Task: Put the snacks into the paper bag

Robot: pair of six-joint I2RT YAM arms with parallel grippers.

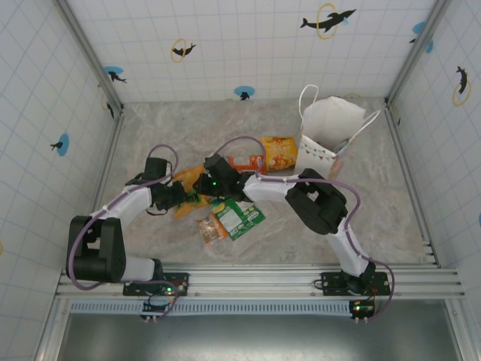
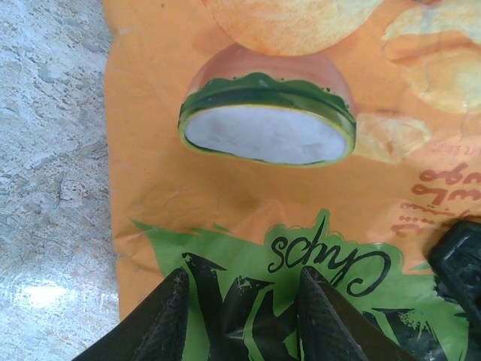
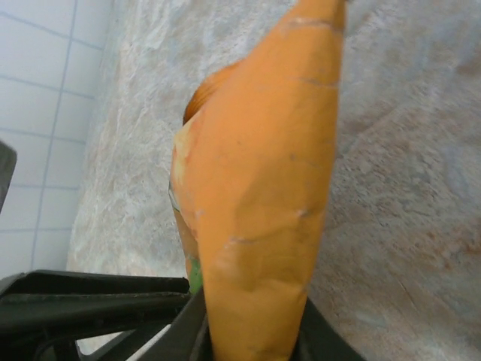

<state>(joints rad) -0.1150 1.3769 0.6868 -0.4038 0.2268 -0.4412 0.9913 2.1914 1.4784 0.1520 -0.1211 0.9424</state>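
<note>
At table (image 1: 150,135) centre, right fingers (image 3: 176,335) pinching orange packet (image 3: 255,188) edge-on, left fingers (image 2: 169,316) parted above it, tips in view.

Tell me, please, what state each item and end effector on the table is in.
paper bag: upright, mouth open.
orange chip bag: gripped at one edge.
right end effector: shut on the orange chip bag.
left end effector: open, fingers over the orange chip bag.
yellow packet: lying flat, untouched.
red-orange packet: lying flat, untouched.
green packet: lying flat, untouched.
brown packet: lying flat, untouched.
</note>
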